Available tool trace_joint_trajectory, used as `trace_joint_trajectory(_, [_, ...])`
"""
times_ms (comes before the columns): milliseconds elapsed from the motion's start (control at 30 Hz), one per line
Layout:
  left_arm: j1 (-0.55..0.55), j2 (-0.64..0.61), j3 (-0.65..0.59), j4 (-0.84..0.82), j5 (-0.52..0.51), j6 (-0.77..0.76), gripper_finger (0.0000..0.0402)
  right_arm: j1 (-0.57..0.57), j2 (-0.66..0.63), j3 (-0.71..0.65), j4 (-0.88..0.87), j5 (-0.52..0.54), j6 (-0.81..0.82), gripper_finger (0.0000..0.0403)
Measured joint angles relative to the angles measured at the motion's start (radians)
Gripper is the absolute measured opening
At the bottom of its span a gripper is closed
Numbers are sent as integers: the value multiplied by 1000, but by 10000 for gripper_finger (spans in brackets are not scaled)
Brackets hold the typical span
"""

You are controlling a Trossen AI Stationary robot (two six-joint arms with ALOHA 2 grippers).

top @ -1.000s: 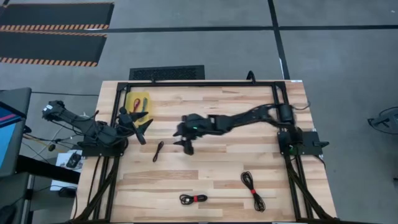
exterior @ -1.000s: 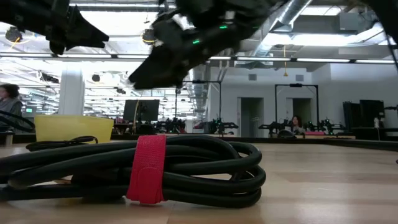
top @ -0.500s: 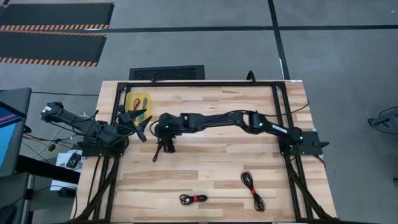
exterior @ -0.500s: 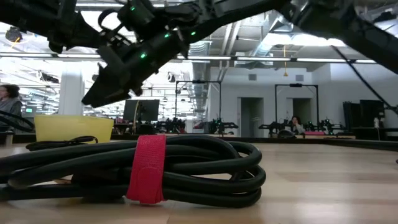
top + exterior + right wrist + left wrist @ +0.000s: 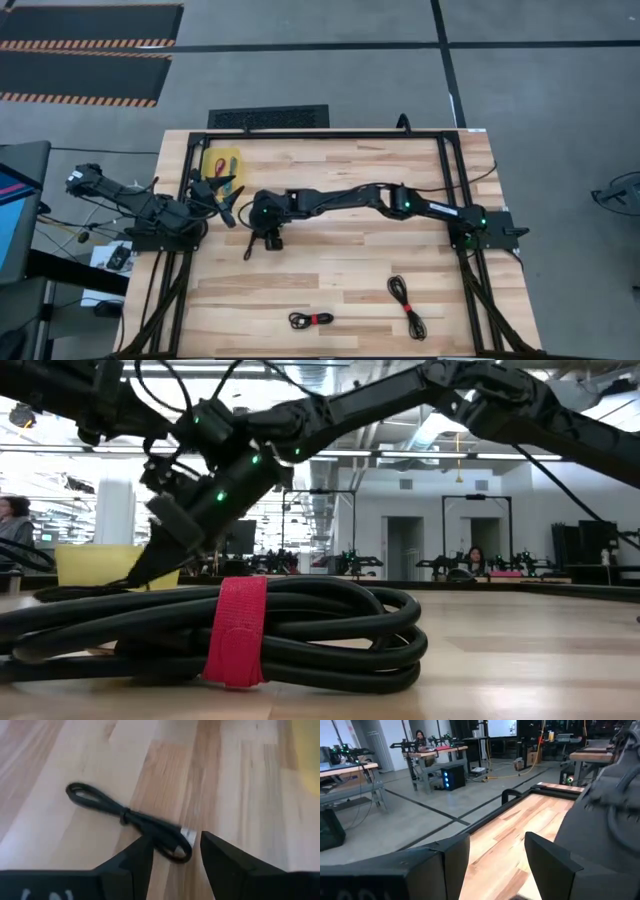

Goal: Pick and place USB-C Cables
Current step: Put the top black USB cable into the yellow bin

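the right gripper (image 5: 171, 856) hung just over one end of the plain black cable (image 5: 131, 821), its fingers (image 5: 129, 865) apart with that end between them, not closed on it. the cable's long line ran away from the fingers toward its far loop. seen from above, it lay on the surface (image 5: 340, 290) below the yellow bin (image 5: 221, 163). the left gripper (image 5: 224, 192) waited by the bin, fingers apart, holding nothing.

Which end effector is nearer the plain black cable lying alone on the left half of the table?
The right end effector: it sits right over the plain black cable, fingers open astride one end. The left end effector waits farther off, open, near the yellow bin.
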Motion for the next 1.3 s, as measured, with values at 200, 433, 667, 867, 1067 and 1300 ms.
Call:
trace_joint_trajectory(200, [0,0,0,-2,1,0,184,2,25,3,-22,-16,25,169])
trace_joint_trajectory(433, [0,0,0,-13,1,-1,184,0,27,3,-16,-11,48,64])
trace_joint_trajectory(667, [0,0,0,-15,2,-2,184,-1,13,-1,3,-1,112,12])
trace_joint_trajectory(867, [-1,0,0,-47,13,-22,184,2,-47,-3,-26,35,131,4])
trace_joint_trajectory(1067, [-1,0,0,-72,43,-59,184,0,-153,-105,-62,129,86,2])
trace_joint_trajectory(1300, [-1,1,0,-137,120,-202,184,-4,-373,-565,306,165,106,2])
